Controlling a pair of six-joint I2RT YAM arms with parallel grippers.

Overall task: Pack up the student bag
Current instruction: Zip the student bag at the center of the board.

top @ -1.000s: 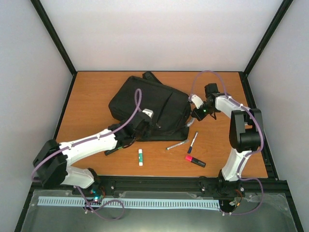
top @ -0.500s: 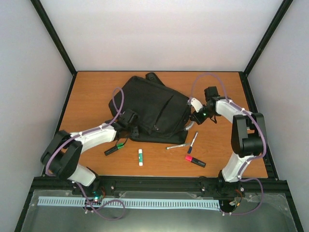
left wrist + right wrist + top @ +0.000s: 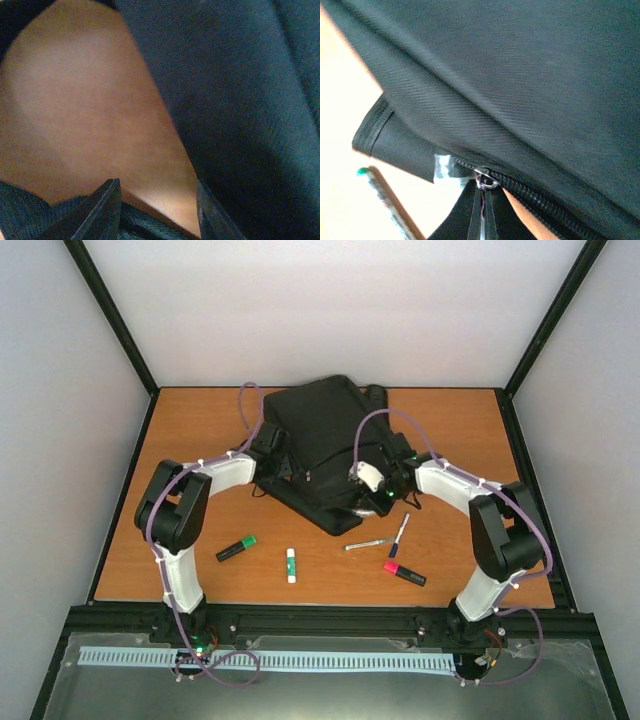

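Note:
The student bag (image 3: 320, 440) is a large black backpack lying at the back middle of the table. My left gripper (image 3: 274, 454) is at its left edge. In the left wrist view the fingers (image 3: 107, 207) stand apart over bare table, with bag fabric (image 3: 250, 100) to the right and a dark fabric strip across their base. My right gripper (image 3: 384, 496) is at the bag's near right corner. In the right wrist view it (image 3: 484, 194) is shut on the metal zip pull (image 3: 486, 180) at the end of a zip seam (image 3: 540, 205).
On the table in front of the bag lie a green highlighter (image 3: 236, 548), a glue stick (image 3: 291, 564), a silver pen (image 3: 367, 542), a dark pen (image 3: 400, 533) and a red highlighter (image 3: 404, 573). Black frame posts stand at the table's edges.
The bag has turned and slid toward the back of the table. Both grippers moved with it: the left down to its left edge, the right inward to its near corner.

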